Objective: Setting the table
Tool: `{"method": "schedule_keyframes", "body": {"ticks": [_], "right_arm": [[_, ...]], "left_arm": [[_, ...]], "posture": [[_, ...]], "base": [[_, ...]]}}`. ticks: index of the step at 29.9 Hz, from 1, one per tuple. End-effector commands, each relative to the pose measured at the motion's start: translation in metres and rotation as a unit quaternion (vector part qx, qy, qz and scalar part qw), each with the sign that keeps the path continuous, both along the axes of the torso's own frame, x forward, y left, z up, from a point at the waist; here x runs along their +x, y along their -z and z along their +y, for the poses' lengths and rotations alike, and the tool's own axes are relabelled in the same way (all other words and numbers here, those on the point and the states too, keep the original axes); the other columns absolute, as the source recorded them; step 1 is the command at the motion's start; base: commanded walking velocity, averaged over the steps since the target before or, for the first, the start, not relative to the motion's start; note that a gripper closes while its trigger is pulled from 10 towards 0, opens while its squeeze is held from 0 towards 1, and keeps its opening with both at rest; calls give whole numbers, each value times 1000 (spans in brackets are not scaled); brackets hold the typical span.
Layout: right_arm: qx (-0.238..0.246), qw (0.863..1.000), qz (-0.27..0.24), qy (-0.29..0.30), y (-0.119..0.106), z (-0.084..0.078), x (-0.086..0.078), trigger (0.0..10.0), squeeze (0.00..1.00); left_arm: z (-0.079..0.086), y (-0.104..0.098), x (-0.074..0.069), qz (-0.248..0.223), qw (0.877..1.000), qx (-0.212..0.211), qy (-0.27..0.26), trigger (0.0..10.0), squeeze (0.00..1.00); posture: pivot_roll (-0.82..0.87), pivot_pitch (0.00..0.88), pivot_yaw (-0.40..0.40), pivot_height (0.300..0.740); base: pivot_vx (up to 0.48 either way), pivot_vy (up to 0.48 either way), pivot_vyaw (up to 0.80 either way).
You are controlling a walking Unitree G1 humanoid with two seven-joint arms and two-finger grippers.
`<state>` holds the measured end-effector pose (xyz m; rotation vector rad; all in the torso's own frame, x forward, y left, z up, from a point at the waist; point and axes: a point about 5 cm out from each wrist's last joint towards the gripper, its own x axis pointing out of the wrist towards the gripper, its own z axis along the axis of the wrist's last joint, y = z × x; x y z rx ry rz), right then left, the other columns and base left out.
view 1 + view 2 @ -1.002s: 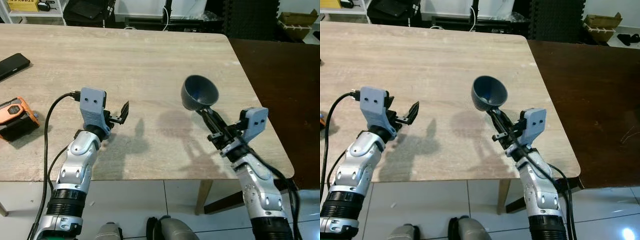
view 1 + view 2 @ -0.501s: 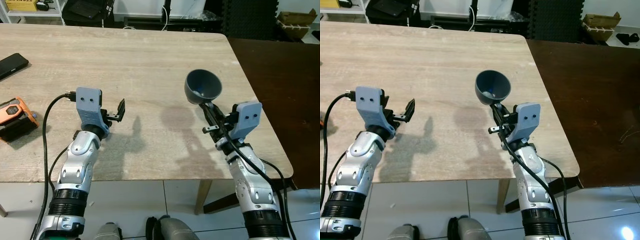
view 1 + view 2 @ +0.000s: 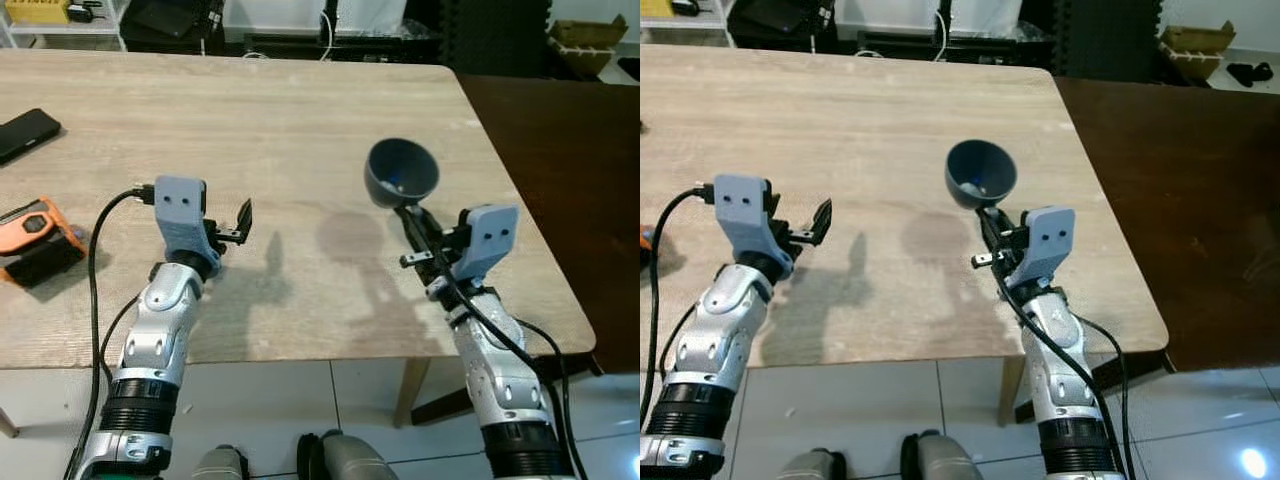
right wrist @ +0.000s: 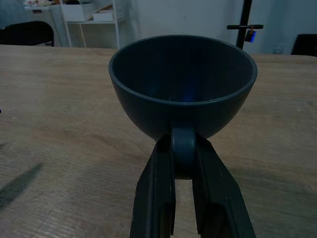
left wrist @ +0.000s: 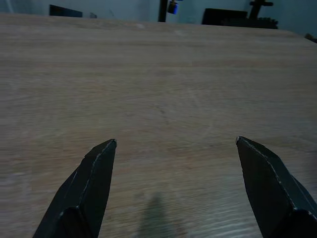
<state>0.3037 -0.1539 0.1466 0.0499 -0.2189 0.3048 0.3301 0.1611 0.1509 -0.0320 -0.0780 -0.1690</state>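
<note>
right gripper (image 4: 184, 163) clamped on the stub handle of a smooth, dark grey-blue, round bowl (image 3: 400, 172), held above the table (image 3: 300, 110), tilted, mouth toward the camera. table is pale, streaky wood grain with rounded corners; its right edge is near the bowl. left gripper (image 5: 176, 168) hovers low over bare wood, fingers (image 5: 91, 183) wide apart. phone (image 3: 25, 132) and orange device (image 3: 38, 238) lie at the far left, well apart from both arms.

Black phone (image 3: 26, 131) at the table's (image 3: 290, 120) left edge cut off by the frame, orange device (image 3: 38, 238) beside it partly cropped, cup's (image 4: 182, 84) handle pinched between the right gripper's (image 4: 184, 171) fingers, mostly covered, cup's underside unseen.
</note>
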Motion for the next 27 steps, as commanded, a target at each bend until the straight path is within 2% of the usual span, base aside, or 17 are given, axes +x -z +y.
{"method": "schedule_keyframes", "body": {"ticks": [1, 27], "right_arm": [[-5, 1000, 2, 8, 4, -4, -2, 10000, 0], [-5, 1000, -1, 6, 4, -2, -1, 10000, 0]], "left_arm": [[-4, 3, -2, 7, 1000, 4, 7, 10000, 0], [-3, 1, 0, 6, 1000, 3, 2, 10000, 0]], "posture": [[78, 86, -47, 740], [78, 84, -50, 740]], "base": [[0, 0, 0], [0, 0, 0]]}}
